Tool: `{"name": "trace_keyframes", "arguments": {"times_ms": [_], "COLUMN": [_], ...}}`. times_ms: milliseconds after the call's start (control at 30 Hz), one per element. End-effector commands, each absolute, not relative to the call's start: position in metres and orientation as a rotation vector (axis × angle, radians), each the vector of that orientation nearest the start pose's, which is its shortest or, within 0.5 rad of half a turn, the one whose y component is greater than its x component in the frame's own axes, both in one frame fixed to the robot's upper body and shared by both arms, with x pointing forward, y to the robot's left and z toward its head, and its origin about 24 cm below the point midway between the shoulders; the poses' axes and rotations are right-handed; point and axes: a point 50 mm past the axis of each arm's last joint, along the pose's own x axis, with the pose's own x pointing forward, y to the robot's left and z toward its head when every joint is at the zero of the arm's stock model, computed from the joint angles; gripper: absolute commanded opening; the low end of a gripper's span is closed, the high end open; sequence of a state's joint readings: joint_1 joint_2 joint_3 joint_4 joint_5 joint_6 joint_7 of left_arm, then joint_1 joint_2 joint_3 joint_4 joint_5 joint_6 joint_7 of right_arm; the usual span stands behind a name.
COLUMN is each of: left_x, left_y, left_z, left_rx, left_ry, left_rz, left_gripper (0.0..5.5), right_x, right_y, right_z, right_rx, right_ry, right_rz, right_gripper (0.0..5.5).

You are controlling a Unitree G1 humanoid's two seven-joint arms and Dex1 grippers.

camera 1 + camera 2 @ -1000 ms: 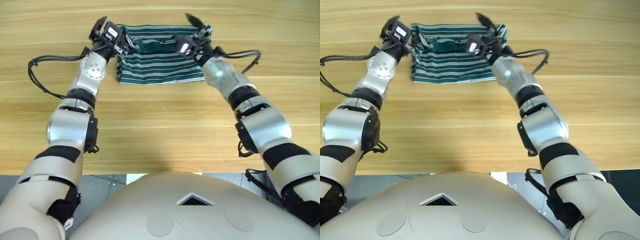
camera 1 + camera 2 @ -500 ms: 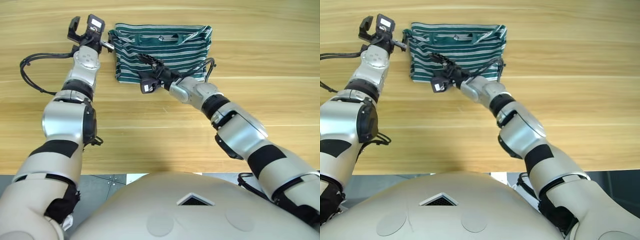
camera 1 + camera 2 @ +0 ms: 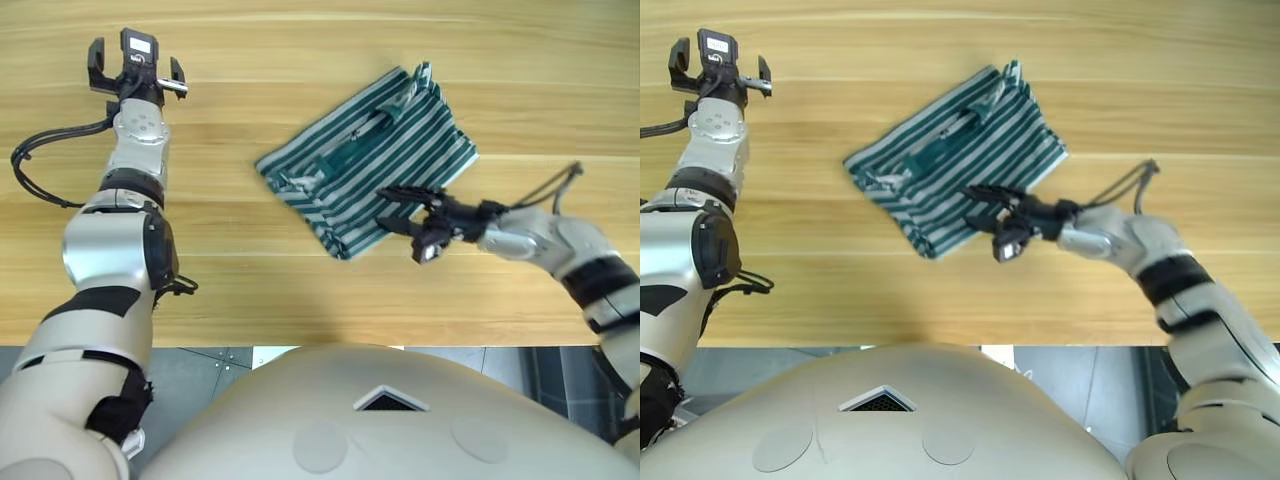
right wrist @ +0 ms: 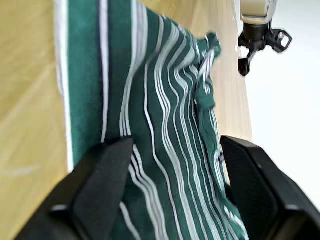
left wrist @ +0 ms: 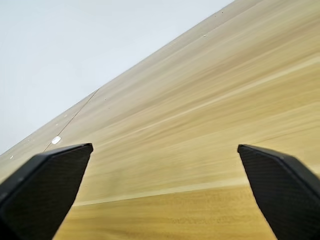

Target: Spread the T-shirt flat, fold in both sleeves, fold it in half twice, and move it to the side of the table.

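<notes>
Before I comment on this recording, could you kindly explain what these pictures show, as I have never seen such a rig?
This is a humanoid robot with two arms, each ending in a two-fingered pincer. The two wide pictures come from a pair of cameras on its head, looking down over its arms at the same scene. The other two come from a camera on each wrist, looking out along that arm's own pincer. On the wooden table lies a folded T-shirt, green with white stripes, set at a slant. The right pincer is open over the shirt's near right edge; whether it presses on the cloth I cannot tell. The left pincer is open above bare wood at the far left, holding nothing.
</notes>
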State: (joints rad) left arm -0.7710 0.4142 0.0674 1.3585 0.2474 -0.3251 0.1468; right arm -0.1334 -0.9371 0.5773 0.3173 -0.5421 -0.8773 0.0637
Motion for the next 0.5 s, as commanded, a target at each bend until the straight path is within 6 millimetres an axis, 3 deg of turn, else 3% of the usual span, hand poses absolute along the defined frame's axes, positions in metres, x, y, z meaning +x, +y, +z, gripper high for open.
{"name": "trace_keyframes", "arguments": {"times_ms": [33,67,167,267,333,433,500], "left_x": [0.342,0.341,0.337,0.321,0.300,0.269,0.262], "left_y": [0.272,0.271,0.263,0.229,0.205,0.161,0.145], "left_z": [0.035,0.036,0.040,0.039,0.034,0.019,0.015], "left_rx": [0.579,0.583,0.691,0.705,0.682,0.610,0.576], "left_ry": [0.204,0.169,0.036,-0.213,-0.340,-0.403,-0.392], "left_rz": [0.183,0.167,0.112,-0.067,-0.178,-0.314,-0.365], "left_gripper": [5.39,5.39,5.39,5.39,5.39,5.39,5.39], "right_x": [0.208,0.215,0.230,0.247,0.260,0.277,0.281], "right_y": [-0.273,-0.265,-0.215,-0.167,-0.149,-0.137,-0.133], "right_z": [0.038,0.047,0.083,0.110,0.112,0.110,0.103], "right_rx": [-1.426,-1.396,-1.113,-0.760,-0.643,-0.539,-0.631], "right_ry": [-0.018,-0.086,-0.460,-0.714,-0.736,-0.701,-0.673], "right_rz": [0.900,0.862,0.843,0.774,0.742,0.663,0.657], "right_gripper": [3.21,3.21,3.21,3.21,3.21,3.21,3.21]}}
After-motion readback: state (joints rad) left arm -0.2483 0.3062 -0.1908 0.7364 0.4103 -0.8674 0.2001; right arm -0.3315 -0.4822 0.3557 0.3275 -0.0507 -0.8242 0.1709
